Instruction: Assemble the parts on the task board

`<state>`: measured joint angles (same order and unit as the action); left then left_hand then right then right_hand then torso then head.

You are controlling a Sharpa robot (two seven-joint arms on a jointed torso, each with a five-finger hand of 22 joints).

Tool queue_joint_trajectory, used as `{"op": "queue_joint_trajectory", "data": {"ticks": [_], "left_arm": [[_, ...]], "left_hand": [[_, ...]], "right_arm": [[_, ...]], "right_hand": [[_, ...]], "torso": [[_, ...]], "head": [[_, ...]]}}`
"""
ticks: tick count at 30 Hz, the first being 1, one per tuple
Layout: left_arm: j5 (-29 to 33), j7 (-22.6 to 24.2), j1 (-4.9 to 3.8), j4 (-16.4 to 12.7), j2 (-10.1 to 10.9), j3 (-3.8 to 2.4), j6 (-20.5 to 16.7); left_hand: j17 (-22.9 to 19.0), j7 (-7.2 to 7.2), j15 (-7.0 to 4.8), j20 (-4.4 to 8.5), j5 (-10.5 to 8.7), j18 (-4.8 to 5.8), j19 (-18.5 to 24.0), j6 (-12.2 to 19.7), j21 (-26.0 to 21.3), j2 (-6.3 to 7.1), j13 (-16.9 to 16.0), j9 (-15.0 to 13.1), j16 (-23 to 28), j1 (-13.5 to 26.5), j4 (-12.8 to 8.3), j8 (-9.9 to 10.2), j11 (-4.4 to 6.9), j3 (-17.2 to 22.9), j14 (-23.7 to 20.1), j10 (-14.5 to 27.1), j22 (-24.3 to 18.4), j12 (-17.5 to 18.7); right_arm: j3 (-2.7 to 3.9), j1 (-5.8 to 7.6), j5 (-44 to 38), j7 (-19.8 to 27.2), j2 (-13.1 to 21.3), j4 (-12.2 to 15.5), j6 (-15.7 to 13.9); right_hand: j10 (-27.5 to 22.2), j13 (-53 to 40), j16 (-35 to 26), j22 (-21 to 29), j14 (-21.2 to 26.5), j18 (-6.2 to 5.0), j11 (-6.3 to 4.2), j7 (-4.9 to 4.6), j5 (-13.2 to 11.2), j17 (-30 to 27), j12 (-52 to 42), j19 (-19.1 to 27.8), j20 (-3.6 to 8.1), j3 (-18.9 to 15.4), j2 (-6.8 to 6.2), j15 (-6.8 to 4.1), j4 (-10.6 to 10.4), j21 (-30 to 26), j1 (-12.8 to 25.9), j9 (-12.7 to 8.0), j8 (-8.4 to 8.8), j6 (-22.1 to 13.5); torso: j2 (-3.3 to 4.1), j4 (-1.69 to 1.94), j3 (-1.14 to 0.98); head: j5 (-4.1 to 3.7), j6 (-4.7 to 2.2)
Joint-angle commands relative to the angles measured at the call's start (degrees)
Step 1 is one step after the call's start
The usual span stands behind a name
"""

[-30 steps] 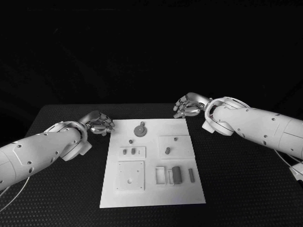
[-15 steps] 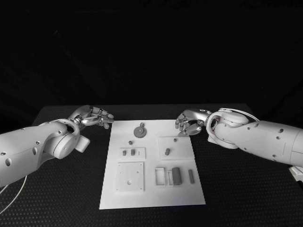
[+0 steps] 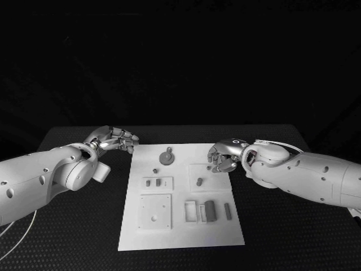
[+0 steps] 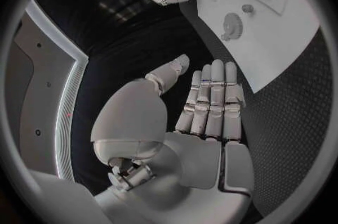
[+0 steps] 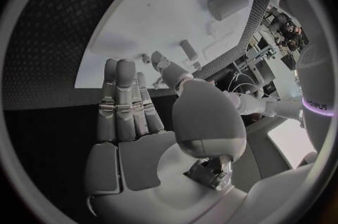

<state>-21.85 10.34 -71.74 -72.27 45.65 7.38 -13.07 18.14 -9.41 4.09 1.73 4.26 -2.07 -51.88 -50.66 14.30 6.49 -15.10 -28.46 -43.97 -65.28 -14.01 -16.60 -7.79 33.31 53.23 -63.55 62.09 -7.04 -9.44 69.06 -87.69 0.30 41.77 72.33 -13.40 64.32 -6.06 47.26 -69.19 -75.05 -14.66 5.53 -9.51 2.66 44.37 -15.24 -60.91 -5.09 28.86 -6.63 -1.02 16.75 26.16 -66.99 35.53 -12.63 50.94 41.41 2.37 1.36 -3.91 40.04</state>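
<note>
Left robot hand (image 3: 114, 139) empty, fingers straight, off the task board's (image 3: 180, 226) far-left corner on the desk (image 3: 294, 237). Parts (image 3: 199, 180) lie loose on the board. Right robot hand (image 3: 224, 156) empty, fingers loosely apart, over its right edge. Reach step; next, descend and pinch a part.

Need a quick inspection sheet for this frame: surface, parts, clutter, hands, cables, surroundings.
Surface: black table, textured, with the white task board lying flat in its middle.
Job's things: round grey part at the board's far end; small grey parts stand in the left-middle panel, another in the right panel.
Clutter: nothing seen.
Hands: left hand off the board's far left corner, empty; right hand over the board's right edge, empty, fingers partly curled.
Cables: thin cable under the left arm.
Surroundings: dark backdrop.
</note>
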Motion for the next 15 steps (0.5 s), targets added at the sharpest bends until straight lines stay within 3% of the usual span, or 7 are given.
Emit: {"op": "queue_joint_trajectory", "data": {"ticks": [1, 10, 13, 15], "left_arm": [[0.96, 1.18, -0.13, -0.12, -0.14, -0.05, 0.86], [0.96, 1.0, -0.13, 0.12, -0.3, -0.05, 1.05], [0.96, 1.03, -0.13, 0.13, -0.28, -0.05, 0.82], [0.96, 1.08, -0.13, 0.13, -0.28, -0.05, 0.83]], "left_hand": [[0.1, -0.44, 0.1, -0.23, -0.03, 0.01, -0.21, 0.07, -0.39, 0.23, 0.1, 0.09, 0.41, 0.32, -0.01, -0.22, -0.11, -0.29, 0.49, 0.4, -0.07, 0.22], [0.32, -0.65, 0.07, -0.22, 0.05, -0.02, -0.41, 0.46, -0.59, 0.2, 0.33, 0.21, 0.69, 0.19, -0.03, -0.06, -0.41, -0.33, 0.7, 0.98, -0.17, 0.69], [0.38, -0.6, 0.05, -0.21, 0.16, -0.03, -0.46, 0.3, -0.62, 0.16, 0.34, 0.17, 0.73, 0.12, -0.03, -0.16, -0.41, -0.3, 0.77, 0.93, -0.18, 0.69], [0.48, -0.48, 0.04, -0.2, 0.25, -0.03, -0.55, 0.03, -0.67, 0.17, 0.35, 0.11, 0.81, 0.06, -0.02, -0.34, -0.4, -0.3, 0.86, 0.89, -0.2, 0.7]], "right_arm": [[0.0, -0.28, -3.02, -1.41, -0.54, -0.21, -2.09], [-0.1, -0.82, -3.5, -1.94, -2.28, -1.3, -0.97], [-0.14, -1.12, -3.62, -2.0, -2.52, -1.44, -0.37], [-0.21, -1.29, -3.99, -2.0, -2.74, -1.68, -0.55]], "right_hand": [[0.49, 0.13, 0.6, -0.21, -0.15, -0.34, -0.11, -0.04, 0.05, 0.34, 0.39, -0.5, 0.07, -0.12, 0.33, 0.01, -0.02, 0.48, -0.41, -0.11, -0.3, 0.44], [1.12, 0.45, 2.49, -1.1, -0.19, -0.34, -0.18, 0.03, 0.05, 1.33, 1.07, -1.05, 0.43, 0.2, 1.37, -0.05, -0.01, 1.08, -0.53, -0.37, -0.34, 0.61], [1.42, 0.48, 2.86, -1.3, -0.15, -0.34, -0.26, 0.17, 0.05, 1.51, 1.14, -1.15, 0.53, 0.79, 2.77, -0.13, -0.01, 1.2, -0.93, -0.38, -0.5, 0.92], [1.65, 0.55, 3.19, -1.46, -0.04, -0.26, -0.29, 0.46, 0.06, 1.64, 1.28, -1.17, 0.53, 2.25, 2.84, -0.16, -0.24, 1.23, -1.49, -0.34, -0.87, 1.69]], "torso": [[0.05, 0.07, -0.03], [0.04, 0.17, -0.04], [0.03, 0.05, -0.04], [0.04, 0.0, -0.02]], "head": [[-0.05, 0.04], [-0.02, 0.31], [0.13, 0.52], [0.09, 0.5]]}}
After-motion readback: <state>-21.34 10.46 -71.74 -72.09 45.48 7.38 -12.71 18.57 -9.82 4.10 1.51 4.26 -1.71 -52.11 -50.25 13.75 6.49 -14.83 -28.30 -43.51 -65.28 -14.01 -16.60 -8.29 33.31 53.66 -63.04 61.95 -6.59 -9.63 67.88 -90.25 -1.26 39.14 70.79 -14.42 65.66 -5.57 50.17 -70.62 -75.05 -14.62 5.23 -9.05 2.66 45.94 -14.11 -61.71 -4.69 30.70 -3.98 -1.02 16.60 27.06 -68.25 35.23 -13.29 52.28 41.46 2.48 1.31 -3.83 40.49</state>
